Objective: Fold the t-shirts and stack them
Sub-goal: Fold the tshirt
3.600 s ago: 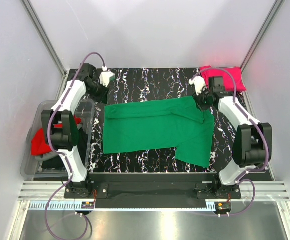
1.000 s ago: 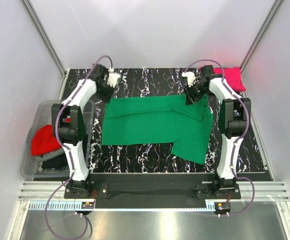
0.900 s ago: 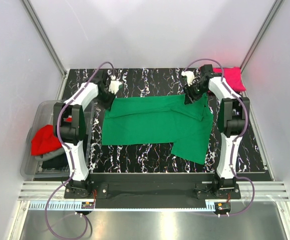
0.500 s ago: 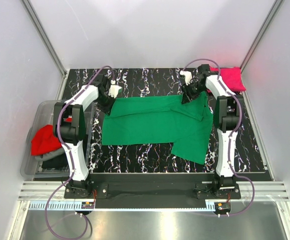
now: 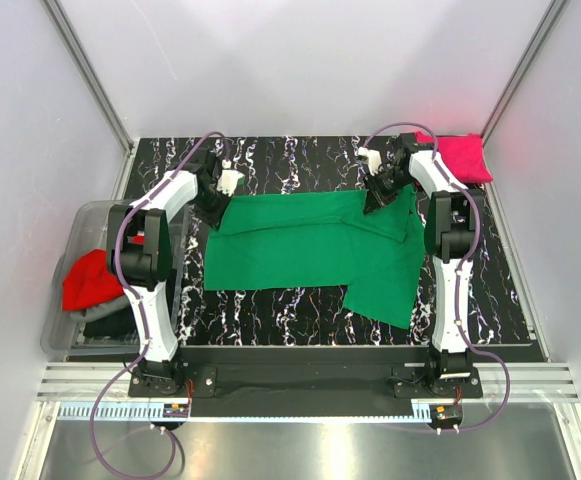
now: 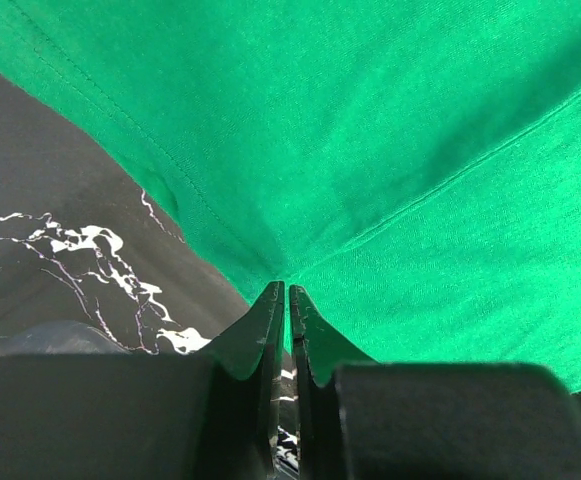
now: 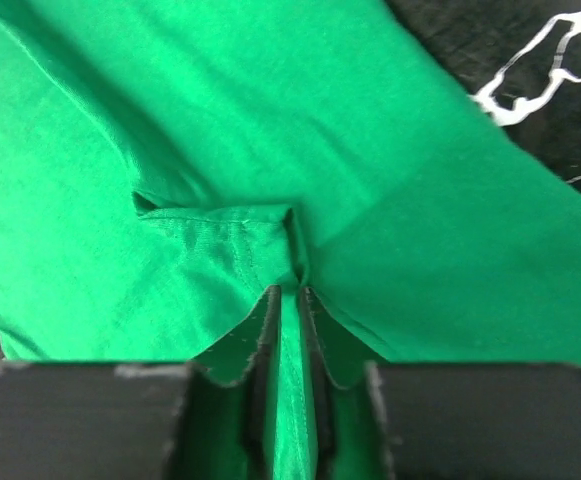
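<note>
1. The green t-shirt (image 5: 310, 245) is a plain, bright green with no print. In the wrist views its seams are stitched in the same green.
2. The magenta-pink t-shirt (image 5: 462, 156), at the upper right of the top view, is a solid magenta-pink.
3. The red t-shirt (image 5: 88, 280), at the left edge, is plain red, and the black cloth (image 5: 105, 325) below it is plain too.
4. The bin (image 5: 82, 222) is clear plastic.
5. The tabletop (image 5: 300, 155) is black with white marble-like veins.
6. The left arm (image 5: 160, 200) and right arm (image 5: 440, 180) have white shells and black joints, and their cables (image 5: 400, 126) are purple.
7. The left fingers (image 6: 260, 330) and right fingers (image 7: 260, 340) are black.
</note>
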Controlling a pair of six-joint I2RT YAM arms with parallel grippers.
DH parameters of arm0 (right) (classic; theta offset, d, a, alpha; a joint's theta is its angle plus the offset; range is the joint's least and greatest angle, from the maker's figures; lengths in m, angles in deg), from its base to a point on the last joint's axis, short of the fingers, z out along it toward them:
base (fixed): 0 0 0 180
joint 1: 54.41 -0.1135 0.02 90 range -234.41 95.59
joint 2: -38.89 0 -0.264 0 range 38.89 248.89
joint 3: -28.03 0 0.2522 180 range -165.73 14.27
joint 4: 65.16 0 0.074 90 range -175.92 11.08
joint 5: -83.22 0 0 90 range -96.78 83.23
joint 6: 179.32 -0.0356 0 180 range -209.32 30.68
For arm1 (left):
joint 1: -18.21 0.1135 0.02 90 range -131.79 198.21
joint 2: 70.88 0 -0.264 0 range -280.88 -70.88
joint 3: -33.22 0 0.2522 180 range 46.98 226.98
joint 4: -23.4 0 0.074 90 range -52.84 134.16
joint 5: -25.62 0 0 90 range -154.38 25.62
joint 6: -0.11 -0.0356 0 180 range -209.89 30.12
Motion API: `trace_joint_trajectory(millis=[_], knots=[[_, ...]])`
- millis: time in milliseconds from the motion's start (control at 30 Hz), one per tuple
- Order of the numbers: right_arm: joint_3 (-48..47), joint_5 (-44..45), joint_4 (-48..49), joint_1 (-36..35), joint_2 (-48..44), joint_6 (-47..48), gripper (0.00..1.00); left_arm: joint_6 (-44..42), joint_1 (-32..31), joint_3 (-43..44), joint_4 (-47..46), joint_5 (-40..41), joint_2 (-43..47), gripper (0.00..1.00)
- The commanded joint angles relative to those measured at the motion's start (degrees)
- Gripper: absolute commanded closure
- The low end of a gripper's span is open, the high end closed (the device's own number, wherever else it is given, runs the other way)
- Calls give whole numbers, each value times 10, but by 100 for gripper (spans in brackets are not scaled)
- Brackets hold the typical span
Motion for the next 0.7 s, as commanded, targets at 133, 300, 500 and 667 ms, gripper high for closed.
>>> trace_joint_trajectory(millis=[133,300,500,667], knots=[[-16,-29,-30,-8,-15,10,93,1,-3,2,-15,12,29,89],[27,-32,-32,-15,-66,9,94,-4,-2,3,-18,13,34,89],[141,-30,-32,-42,-163,22,94,-14,-3,-6,-29,13,48,89],[228,-30,-17,-84,-237,13,87,-16,-2,-11,-43,9,53,89]])
